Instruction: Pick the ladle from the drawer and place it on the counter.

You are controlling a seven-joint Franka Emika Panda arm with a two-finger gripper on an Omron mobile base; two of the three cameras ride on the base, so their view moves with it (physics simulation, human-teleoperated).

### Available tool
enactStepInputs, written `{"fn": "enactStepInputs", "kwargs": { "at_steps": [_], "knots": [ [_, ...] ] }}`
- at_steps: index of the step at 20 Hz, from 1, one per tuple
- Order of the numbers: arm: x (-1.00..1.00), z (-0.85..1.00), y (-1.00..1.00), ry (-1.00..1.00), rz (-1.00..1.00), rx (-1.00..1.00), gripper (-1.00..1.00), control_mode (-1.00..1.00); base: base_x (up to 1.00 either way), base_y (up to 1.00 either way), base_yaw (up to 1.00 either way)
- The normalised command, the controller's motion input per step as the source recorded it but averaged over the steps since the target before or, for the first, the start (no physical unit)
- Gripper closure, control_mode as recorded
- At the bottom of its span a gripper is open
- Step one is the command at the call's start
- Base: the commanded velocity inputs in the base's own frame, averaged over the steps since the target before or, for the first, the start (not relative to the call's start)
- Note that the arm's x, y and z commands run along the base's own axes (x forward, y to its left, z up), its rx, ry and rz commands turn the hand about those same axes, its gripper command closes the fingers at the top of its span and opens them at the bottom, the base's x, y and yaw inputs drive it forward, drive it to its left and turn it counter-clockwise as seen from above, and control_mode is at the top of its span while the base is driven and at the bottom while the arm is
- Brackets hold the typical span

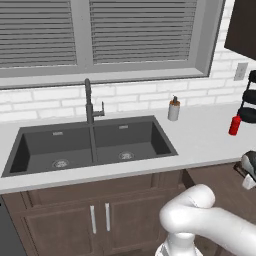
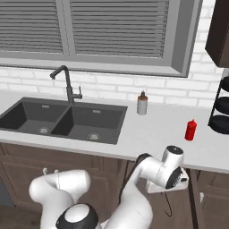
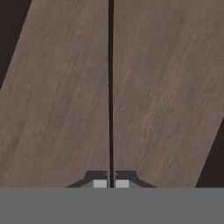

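A: What do you get from the left base view?

B: I see the pale table [image 1: 200, 135] with the dark double sink [image 1: 90, 145] set in it, a tap [image 1: 89, 102] behind the sink, a soap bottle [image 1: 173, 109] near the back wall and a red bottle [image 1: 234, 125] toward the right edge. Below the sink is a two-door cabinet [image 1: 100, 220] with silver bar handles. My arm rises at the lower right and its wrist sits low at the right edge, below the table's edge.

A: And the right base view?

B: Same table [image 2: 152, 129], same sink [image 2: 62, 120], the red bottle [image 2: 191, 130] standing right of the soap bottle [image 2: 142, 103], well apart. My arm bends forward and the hand is down below the table's front edge, over the open drawer [image 2: 203, 190]. A thin dark line hangs beneath the hand, the ladle [image 2: 168, 206] I think, though it is too slim to be sure.

A: Hand view?

B: I am looking straight at the drawer's brown wood bottom [image 3: 57, 96]. The ladle's black handle [image 3: 110, 87] runs as a thin line up the middle, and the end effector [image 3: 110, 183] is clenched on it, its two tips on either side of the handle at the bottom.
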Motion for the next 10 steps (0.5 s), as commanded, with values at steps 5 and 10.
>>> {"fn": "enactStepInputs", "kwargs": {
  "at_steps": [5, 10],
  "knots": [
    [0.06, 1.0, 0.01, -0.01, -0.01, 0.02, 1.0, -1.0, 0.0, 0.0, 0.0],
    [0.8, 1.0, 0.4, -0.01, -0.09, 0.01, 1.0, -1.0, 0.0, 0.0, 0.0]
  ]
}}
